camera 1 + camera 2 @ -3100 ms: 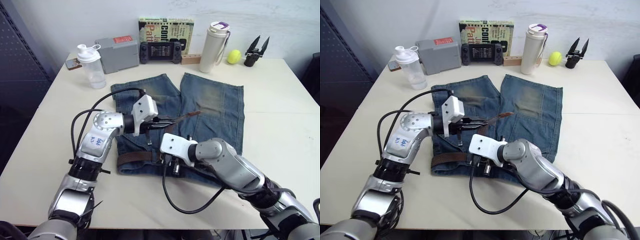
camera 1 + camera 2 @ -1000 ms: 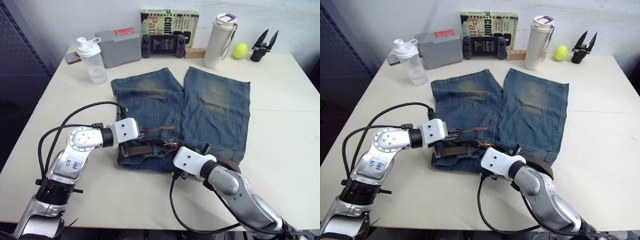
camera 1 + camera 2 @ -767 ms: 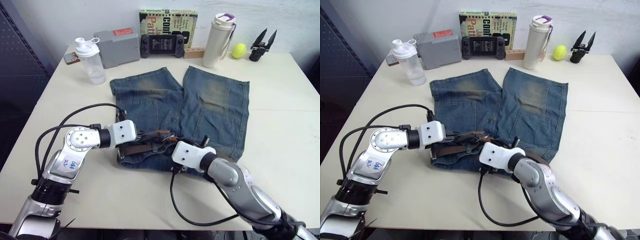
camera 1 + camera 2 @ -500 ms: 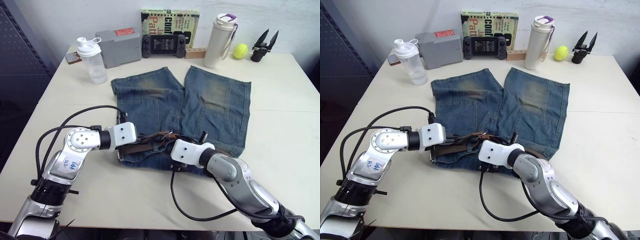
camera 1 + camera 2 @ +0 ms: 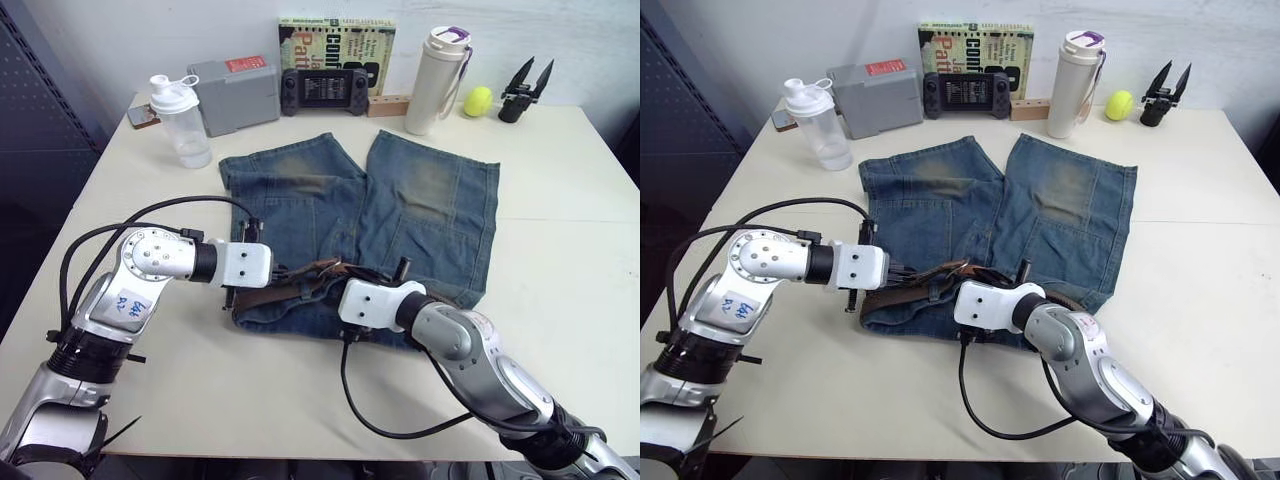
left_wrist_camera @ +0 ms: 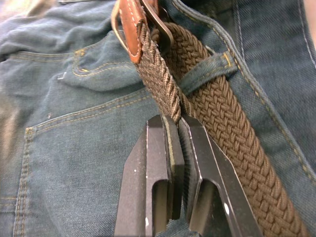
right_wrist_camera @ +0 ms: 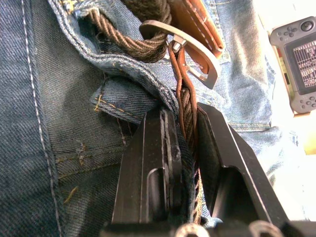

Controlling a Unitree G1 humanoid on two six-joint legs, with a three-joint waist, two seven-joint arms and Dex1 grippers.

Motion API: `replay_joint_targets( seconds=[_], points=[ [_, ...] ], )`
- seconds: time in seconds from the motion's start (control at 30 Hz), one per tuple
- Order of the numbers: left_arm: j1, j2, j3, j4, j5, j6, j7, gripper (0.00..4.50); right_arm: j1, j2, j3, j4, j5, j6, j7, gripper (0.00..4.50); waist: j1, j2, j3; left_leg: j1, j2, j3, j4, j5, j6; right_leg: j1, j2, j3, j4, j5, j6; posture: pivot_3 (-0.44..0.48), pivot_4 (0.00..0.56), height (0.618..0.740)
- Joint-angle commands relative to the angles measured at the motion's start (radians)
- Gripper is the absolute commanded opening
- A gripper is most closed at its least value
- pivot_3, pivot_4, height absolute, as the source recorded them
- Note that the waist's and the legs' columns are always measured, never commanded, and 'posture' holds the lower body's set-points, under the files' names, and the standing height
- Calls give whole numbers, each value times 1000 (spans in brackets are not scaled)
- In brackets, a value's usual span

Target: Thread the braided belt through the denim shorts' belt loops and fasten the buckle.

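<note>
The denim shorts [image 5: 420, 200] lie flat on the table, waistband toward me. Along that waistband runs the braided belt [image 5: 268, 298], passing under a belt loop [image 6: 207, 74]. My left gripper [image 6: 178, 123] is shut on a strand of the belt just short of the buckle [image 6: 159, 22], a silver frame with a tan leather end. My right gripper [image 7: 180, 118] is shut on another stretch of the belt, right below the buckle [image 7: 197, 59]. The left gripper is over the left part of the waistband [image 5: 315, 275], the right one near its middle.
Along the far edge stand a shaker bottle [image 5: 177, 120], a grey box [image 5: 238, 92], a game console [image 5: 322, 90], a book [image 5: 335, 40], a white flask [image 5: 430, 80], a tennis ball [image 5: 472, 100] and a black gripper tool [image 5: 520, 88].
My left gripper has come down from above the shorts to the waistband with the belt end. My right gripper has closed in on it at the buckle. The camera has shifted slightly.
</note>
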Motion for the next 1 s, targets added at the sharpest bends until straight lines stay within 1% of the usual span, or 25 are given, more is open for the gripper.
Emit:
replay_joint_targets(
  seconds=[0.03, 0.13, 0.27, 0.5, 0.57, 0.83, 1.0],
  points=[
    [-84, 13, -5, 75, 21, -91, -36, 0, -7, 15, -30, -19, -34, -24, 5, 213, 0, 0, 0, 0, 0, 0, 0, 0, 0, 0, 0, 0, 0, 0, 0, 0, 150, 731],
    [-139, 13, -1, 138, 44, -124, -29, 0, -1, 19, -34, -18, -45, -22, 12, 213, 1, 0, 0, -1, 0, 0, 1, 0, 0, 0, 0, 0, 1, 0, 0, 0, 150, 731],
    [-179, 19, 5, 177, 81, -135, -7, 0, 4, 29, -40, -17, -59, -22, 19, 213, -1, 0, 0, -1, 0, 0, 1, 0, 0, -1, 0, 0, 1, 0, 0, 0, 150, 731],
    [-171, 43, -9, 147, 109, -178, -39, 0, 0, 44, -52, -5, -77, -25, 28, 213, -1, 0, 0, -1, 0, 0, 1, 0, 0, -1, 0, 0, 2, 0, 0, 0, 150, 731],
    [-171, 47, -14, 135, 100, -183, -58, 0, -6, 47, -53, 0, -80, -30, 29, 213, 0, 0, 0, -1, 0, 0, 1, 0, 0, -1, 0, 0, 2, 0, 0, 0, 150, 731],
    [-189, 33, -23, 139, 106, -189, -78, 0, -20, 56, -55, 9, -100, -54, 31, 213, -1, 0, 0, -2, 0, -1, 3, 0, 0, -1, 0, -1, 2, 0, 0, 0, 150, 731],
    [-199, 25, -31, 156, 114, -205, -81, 0, -31, 49, -46, 12, -121, -103, 30, 213, -1, 0, 0, -7, 0, -1, 5, 0, 0, -5, 0, -2, 3, 0, 0, 0, 150, 731]
  ],
)
